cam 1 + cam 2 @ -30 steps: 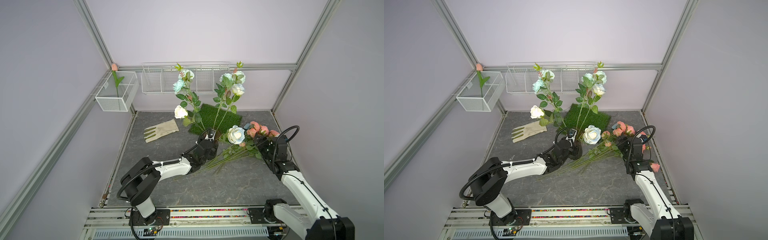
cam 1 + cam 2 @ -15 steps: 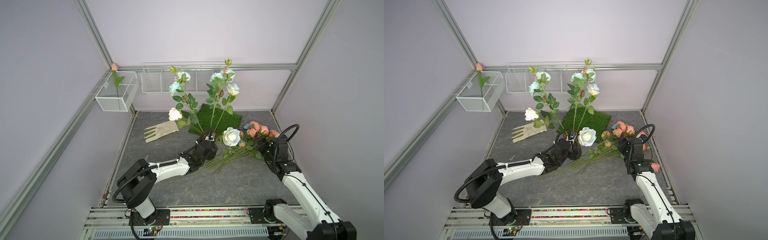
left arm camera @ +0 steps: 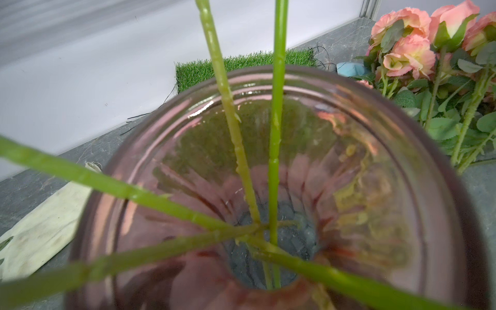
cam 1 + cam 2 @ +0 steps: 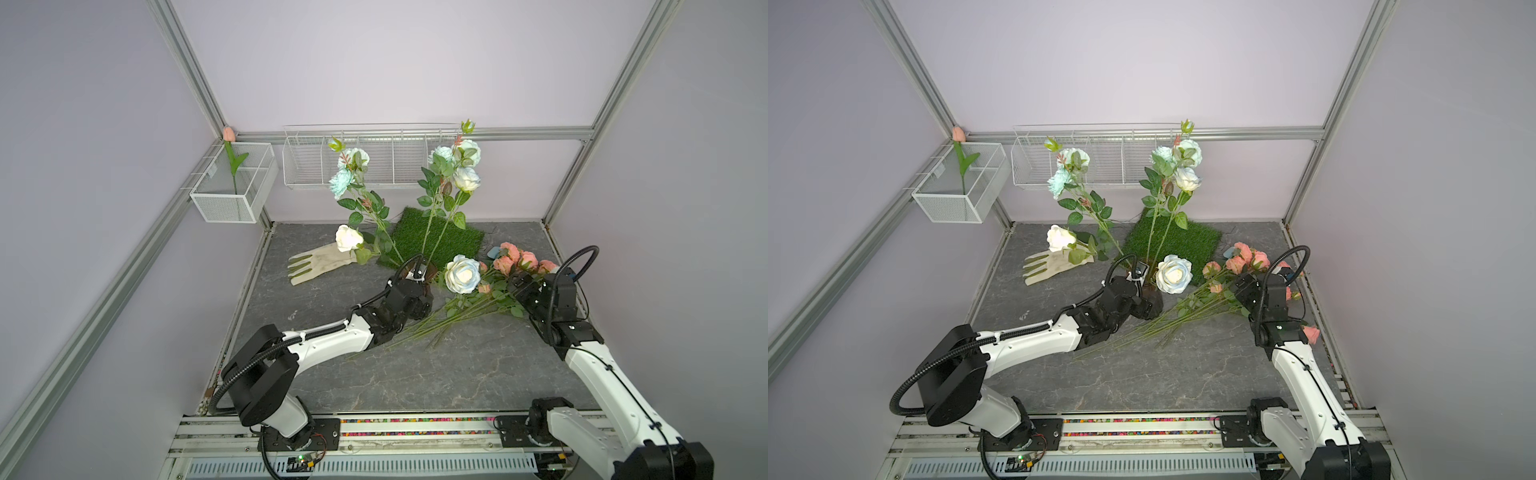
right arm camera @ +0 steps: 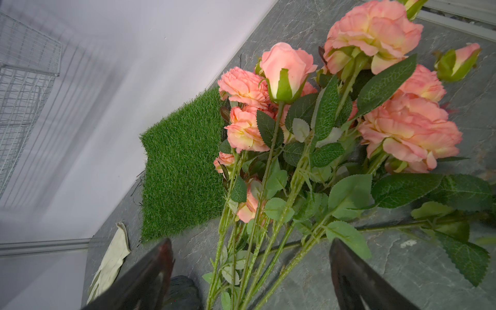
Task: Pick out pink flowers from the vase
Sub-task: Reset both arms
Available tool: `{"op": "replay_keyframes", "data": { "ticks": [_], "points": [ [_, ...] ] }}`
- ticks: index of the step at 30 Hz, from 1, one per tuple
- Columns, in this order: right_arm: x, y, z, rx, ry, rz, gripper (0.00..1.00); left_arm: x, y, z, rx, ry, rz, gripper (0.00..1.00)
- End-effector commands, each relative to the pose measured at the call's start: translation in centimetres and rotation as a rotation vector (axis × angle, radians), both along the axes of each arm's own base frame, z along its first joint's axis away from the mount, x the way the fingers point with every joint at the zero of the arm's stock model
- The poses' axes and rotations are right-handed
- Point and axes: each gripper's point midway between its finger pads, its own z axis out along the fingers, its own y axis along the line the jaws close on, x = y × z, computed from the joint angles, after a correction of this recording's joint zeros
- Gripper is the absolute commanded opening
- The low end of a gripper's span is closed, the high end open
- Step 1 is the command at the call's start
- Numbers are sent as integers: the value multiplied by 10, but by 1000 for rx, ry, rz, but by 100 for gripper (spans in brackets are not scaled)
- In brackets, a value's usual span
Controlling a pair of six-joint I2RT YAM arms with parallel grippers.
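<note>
The dark ribbed glass vase (image 4: 1153,300) stands mid-table, holding only white and pale blue roses (image 4: 462,274). In the left wrist view its rim (image 3: 397,139) fills the frame with several green stems inside. My left gripper (image 4: 1144,307) is right at the vase's body; its fingers are hidden. The pink flowers (image 4: 517,261) lie in a bundle on the table to the right, stems pointing to the front left. My right gripper (image 5: 249,268) stands open low over them, fingers wide on either side of the stems (image 5: 268,241), touching none.
A cream glove (image 4: 320,262) lies left of the vase and a green grass mat (image 4: 451,241) behind it. A mesh basket (image 4: 216,208) with a peach tulip hangs on the left wall. A wire rack (image 4: 307,166) hangs at the back.
The roses in the vase have swayed a little to the left. The right gripper's fingers have spread slightly over the pink bundle. Both arms have stayed nearly in place.
</note>
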Motion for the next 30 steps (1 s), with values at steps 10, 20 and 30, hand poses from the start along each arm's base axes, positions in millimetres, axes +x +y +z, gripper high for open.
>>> {"op": "replay_keyframes", "data": {
  "ticks": [10, 20, 30],
  "points": [
    [-16, -40, -6, -89, 52, -116, 97, -32, 9, 7, 21, 84, -119, 90],
    [-23, -82, -3, -163, 93, -236, 100, -62, 16, -8, 23, 169, -195, 99],
    [-28, -112, -16, -315, 188, -328, 100, -67, 75, -38, -33, 240, 80, 99]
  ]
}}
